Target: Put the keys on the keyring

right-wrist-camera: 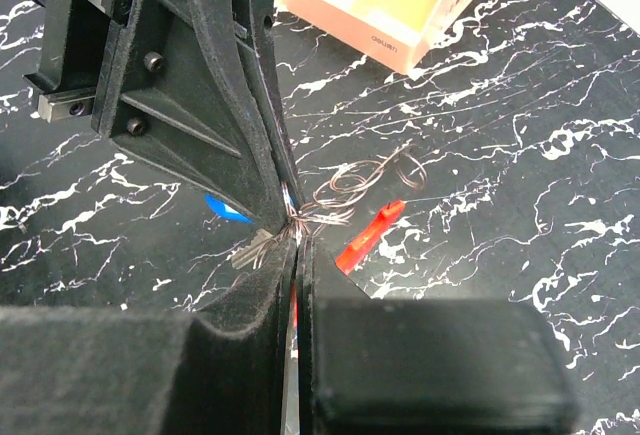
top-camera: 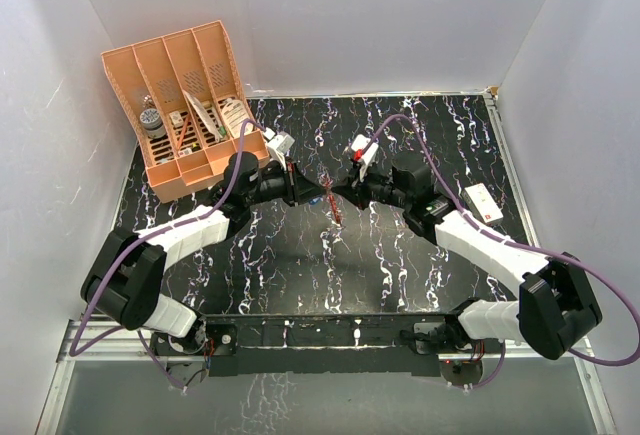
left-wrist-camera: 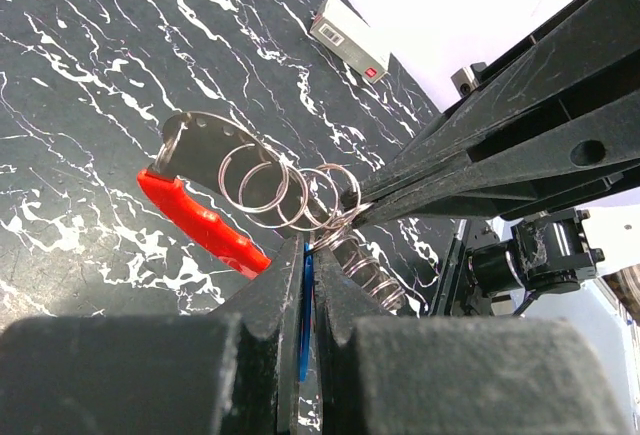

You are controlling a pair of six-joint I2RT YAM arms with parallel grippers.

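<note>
Tool tips meet over the middle of the bench (top-camera: 300, 285) in the top view: left tool (top-camera: 311, 195) and right tool (top-camera: 341, 195) nose to nose, with the keyring (top-camera: 338, 213) just under them.

From the left wrist, the left tool (left-wrist-camera: 308, 250) is pressed together on the key (left-wrist-camera: 307, 285), which shows as a blue sliver. The right tool (left-wrist-camera: 352, 205) pinches the wire rings (left-wrist-camera: 285, 195) linked to the keyring (left-wrist-camera: 200, 217).

From the right wrist, the right tool (right-wrist-camera: 297, 245) is clamped on the wire rings (right-wrist-camera: 360, 180). The key (right-wrist-camera: 228, 210) shows beside the left tool (right-wrist-camera: 285, 195), and the keyring (right-wrist-camera: 368, 237) is just right.
</note>
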